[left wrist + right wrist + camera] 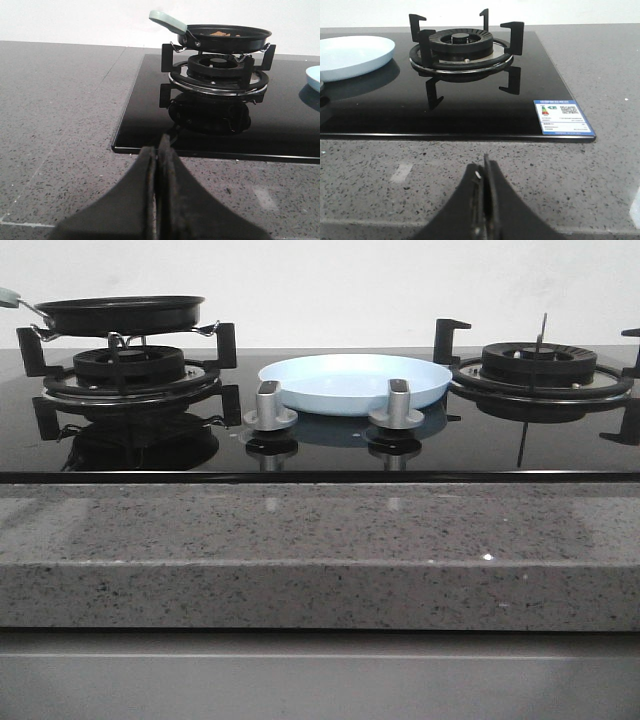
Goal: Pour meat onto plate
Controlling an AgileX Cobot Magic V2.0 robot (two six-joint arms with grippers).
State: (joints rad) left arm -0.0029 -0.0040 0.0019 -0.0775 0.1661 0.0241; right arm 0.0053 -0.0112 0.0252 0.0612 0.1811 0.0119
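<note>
The pale light-blue plate lies on the black glass hob between the two burners; it also shows in the right wrist view and at the edge of the left wrist view. A black frying pan with a pale green handle sits on the left burner. Orange-brown meat pieces lie inside it. My left gripper is shut and empty above the stone counter, well short of the pan. My right gripper is shut and empty above the counter before the right burner. Neither gripper shows in the front view.
The right burner with its black pan supports stands bare. Two metal knobs stand in front of the plate. A grey speckled stone counter runs along the hob's front. A label sits on the hob's right corner.
</note>
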